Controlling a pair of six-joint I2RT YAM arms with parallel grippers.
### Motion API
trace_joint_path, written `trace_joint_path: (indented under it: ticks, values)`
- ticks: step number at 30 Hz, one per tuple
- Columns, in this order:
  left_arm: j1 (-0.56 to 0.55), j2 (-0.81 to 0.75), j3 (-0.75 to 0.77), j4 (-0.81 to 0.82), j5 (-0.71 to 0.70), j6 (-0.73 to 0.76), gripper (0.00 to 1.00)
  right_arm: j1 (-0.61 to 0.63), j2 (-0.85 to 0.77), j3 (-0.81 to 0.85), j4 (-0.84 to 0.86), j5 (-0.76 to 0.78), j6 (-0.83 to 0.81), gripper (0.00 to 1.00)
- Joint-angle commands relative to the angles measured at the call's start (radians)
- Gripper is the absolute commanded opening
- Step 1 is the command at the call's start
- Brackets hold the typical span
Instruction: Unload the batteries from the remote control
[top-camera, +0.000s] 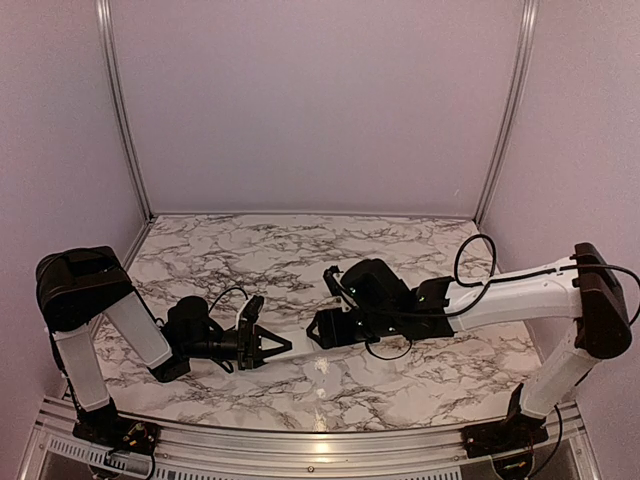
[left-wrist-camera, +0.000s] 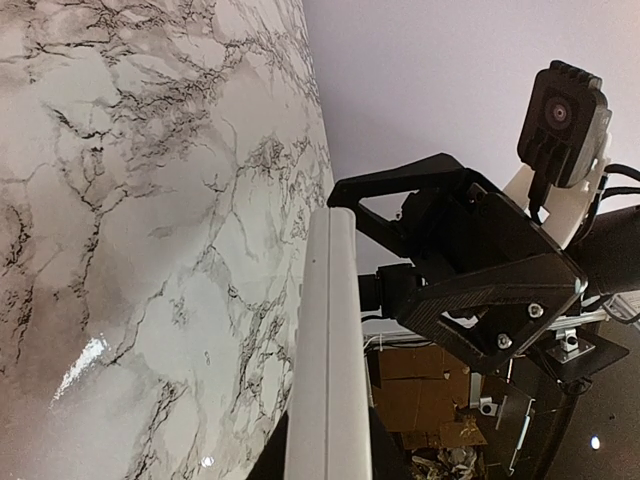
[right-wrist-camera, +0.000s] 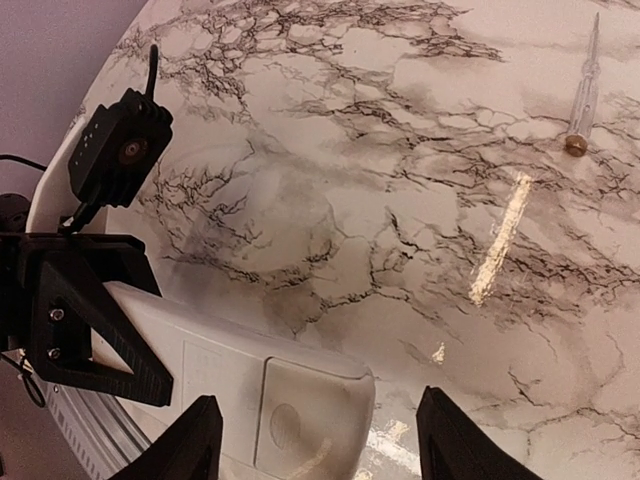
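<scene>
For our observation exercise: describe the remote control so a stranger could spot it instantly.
On the marble table, look near the front middle, where the left gripper clamps a flat white bar with a rounded end: the remote control. Unlike the thin grey rod lying loose, it is broad and held.

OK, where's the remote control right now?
In the top view the remote control is at the front centre of the marble table: the left claw grips one end and the open right claw straddles the other.
</scene>
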Motion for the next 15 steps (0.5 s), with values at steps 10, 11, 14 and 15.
trace_joint_path:
  ticks: [10,11,14,15]
  values:
    - [-0.004,0.003,0.018,0.198,0.018,0.011,0.00,0.009,0.014,0.005,0.036,-0.028,0.010,0.59]
    - [-0.004,0.002,0.017,0.198,0.019,0.011,0.00,0.010,0.014,0.003,0.037,-0.027,0.010,0.59]
    - [-0.004,-0.002,0.013,0.206,0.018,0.007,0.00,0.009,0.018,0.000,0.036,-0.023,0.011,0.59]
    - [-0.004,-0.003,0.012,0.209,0.018,0.005,0.00,0.009,0.020,-0.001,0.035,-0.022,0.011,0.59]
